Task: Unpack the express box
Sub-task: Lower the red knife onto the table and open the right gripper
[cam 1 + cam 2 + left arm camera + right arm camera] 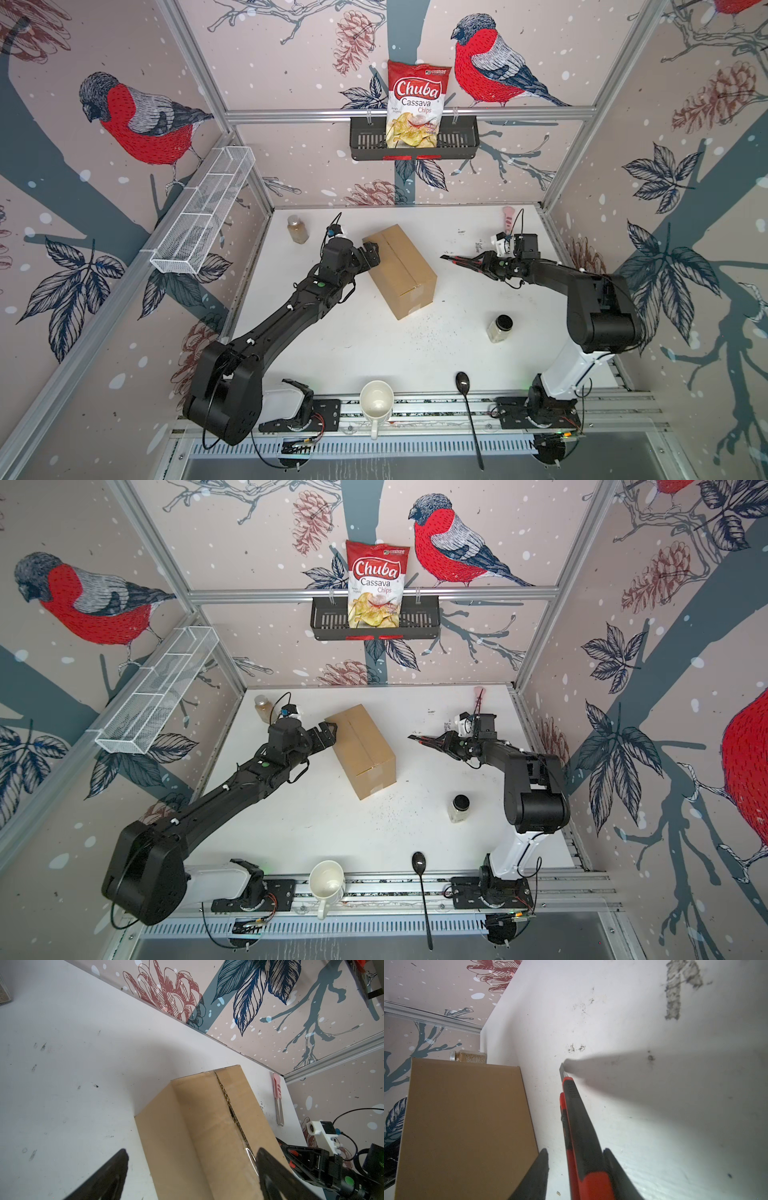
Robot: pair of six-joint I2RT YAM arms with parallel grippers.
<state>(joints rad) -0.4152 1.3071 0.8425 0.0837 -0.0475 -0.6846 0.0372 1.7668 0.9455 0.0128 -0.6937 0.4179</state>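
Wide-open left gripper (371, 254) straddles the express box (401, 270) at its 10 o'clock corner. At 3 o'clock, the right gripper (477, 262) stands half-open, the knife (457, 260) loose between.

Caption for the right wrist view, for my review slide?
Red-and-black utility knife inside the open right pincer, blade out, beside the express box.

Both top views looked steeply down over the whole table (353, 345); both wrist views, close in, shared the box (193, 1126).
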